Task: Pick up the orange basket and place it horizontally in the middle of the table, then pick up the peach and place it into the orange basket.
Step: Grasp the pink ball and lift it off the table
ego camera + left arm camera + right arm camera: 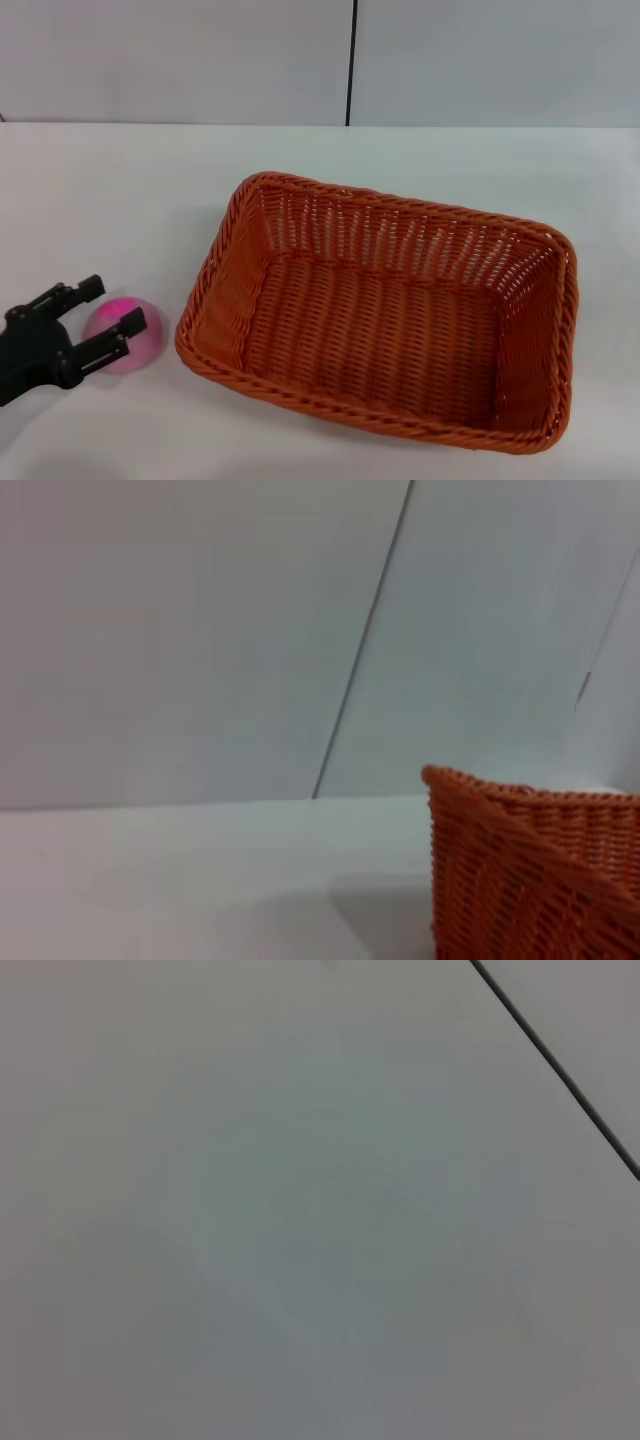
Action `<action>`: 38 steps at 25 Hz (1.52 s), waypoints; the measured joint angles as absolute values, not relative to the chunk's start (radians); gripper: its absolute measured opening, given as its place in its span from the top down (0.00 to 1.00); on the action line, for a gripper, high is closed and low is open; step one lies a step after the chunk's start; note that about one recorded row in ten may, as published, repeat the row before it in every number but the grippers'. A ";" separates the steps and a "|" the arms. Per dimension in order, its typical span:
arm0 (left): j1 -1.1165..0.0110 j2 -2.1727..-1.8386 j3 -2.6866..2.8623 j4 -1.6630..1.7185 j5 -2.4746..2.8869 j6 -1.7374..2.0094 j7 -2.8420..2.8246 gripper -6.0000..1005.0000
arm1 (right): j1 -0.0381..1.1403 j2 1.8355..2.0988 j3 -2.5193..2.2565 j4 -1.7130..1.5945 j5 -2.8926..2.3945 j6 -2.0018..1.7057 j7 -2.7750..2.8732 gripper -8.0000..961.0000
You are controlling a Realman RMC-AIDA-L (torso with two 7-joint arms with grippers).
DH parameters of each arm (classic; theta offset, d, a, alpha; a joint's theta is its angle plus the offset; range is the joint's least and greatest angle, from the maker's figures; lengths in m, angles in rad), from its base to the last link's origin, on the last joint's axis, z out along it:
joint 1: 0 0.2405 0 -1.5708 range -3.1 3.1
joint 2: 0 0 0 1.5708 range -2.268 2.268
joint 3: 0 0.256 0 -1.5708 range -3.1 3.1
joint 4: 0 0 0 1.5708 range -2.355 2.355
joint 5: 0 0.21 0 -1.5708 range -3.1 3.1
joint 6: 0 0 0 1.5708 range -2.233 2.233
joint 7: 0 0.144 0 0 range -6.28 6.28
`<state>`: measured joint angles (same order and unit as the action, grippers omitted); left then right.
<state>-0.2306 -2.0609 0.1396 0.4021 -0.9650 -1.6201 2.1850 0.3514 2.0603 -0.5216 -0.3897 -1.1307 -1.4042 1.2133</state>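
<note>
Left gripper [112, 307] spread open over peach [126, 334], fingers not yet either side, nothing clamped; orange basket [385, 335] just right.

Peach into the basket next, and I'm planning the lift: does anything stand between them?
Only the orange basket's own near wall and braided rim, which the peach must clear. The table between them is bare. The left tool hovers over the peach.

I count one basket [385, 330] (empty, nothing inside it), one peach [128, 333], and one table [120, 200] under both. One gripper [105, 315] in my head view, the left; no second shows.
</note>
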 joint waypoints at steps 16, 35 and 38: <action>-0.241 -2.058 0.161 0.421 -0.942 -1.609 2.147 0.28 | 0.355 2.055 -0.522 -0.390 -1.141 -1.391 1.206 0.56; -0.234 -2.056 0.154 0.442 -0.948 -1.615 2.120 0.87 | 0.354 2.059 -0.522 -0.387 -1.141 -1.385 1.206 0.56; -0.232 -2.055 0.113 0.442 -0.953 -1.649 2.118 0.91 | 0.354 2.059 -0.523 -0.387 -1.141 -1.380 1.206 0.56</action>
<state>-0.2319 -2.0551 0.1130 0.4423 -0.9529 -1.6487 2.1179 0.3544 2.0588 -0.5228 -0.3866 -1.1413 -1.3795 1.2056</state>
